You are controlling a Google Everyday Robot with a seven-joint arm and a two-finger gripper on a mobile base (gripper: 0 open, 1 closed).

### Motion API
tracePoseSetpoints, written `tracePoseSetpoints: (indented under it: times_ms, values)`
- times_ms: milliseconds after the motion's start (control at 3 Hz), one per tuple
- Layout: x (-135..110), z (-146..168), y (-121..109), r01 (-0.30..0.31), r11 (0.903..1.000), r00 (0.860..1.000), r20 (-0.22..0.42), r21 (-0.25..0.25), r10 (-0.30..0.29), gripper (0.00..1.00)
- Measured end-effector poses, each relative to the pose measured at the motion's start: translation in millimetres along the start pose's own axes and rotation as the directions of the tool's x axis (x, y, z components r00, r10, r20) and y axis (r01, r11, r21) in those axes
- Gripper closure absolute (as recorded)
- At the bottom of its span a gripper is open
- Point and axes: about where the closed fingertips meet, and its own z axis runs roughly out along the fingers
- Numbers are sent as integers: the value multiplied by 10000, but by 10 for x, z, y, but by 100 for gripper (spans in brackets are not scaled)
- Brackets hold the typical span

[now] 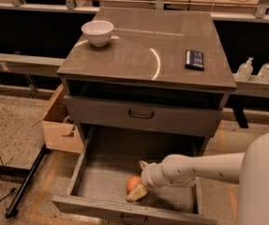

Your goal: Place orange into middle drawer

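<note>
Orange (133,183): lies on the floor of the middle drawer (103,172), near the front wall and a little right of centre.

Gripper (139,179): inside the open drawer, reached in from the right on the pale arm (199,168). The fingers (137,194) are spread apart with the orange between them. The near finger lies just beside the fruit's near side, and whether it touches cannot be told. The far finger stands clear above and beyond the fruit.

Middle drawer: pulled well out toward the near side, holding only the orange and the gripper. Bare grey floor runs left of the fruit to the left wall and back toward the cabinet. The front wall is close on the near side, and the arm takes up the right part.

Upper drawer front (143,115): closed, with a dark bar handle, directly above the far end of the open drawer.

Table (148,55): carries a white bowl (97,32) at the far left and a dark flat packet (194,59) at the right, well apart.

Cardboard box (59,125): on the ground left of the cabinet, open.

Two clear bottles (256,70): on a ledge to the right.

Black pole (26,182): lying on the ground, left of the drawer.
</note>
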Motion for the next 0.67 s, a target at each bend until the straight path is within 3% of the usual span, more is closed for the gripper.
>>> tracePoseSetpoints:
  times_ms: [333, 667]
  values:
    - [28, -252, -43, -296, 9979, 9996, -18, 569, 298, 19]
    - [107, -600, -119, -554, 9898, 9983, -126, 1314, 576, 42]
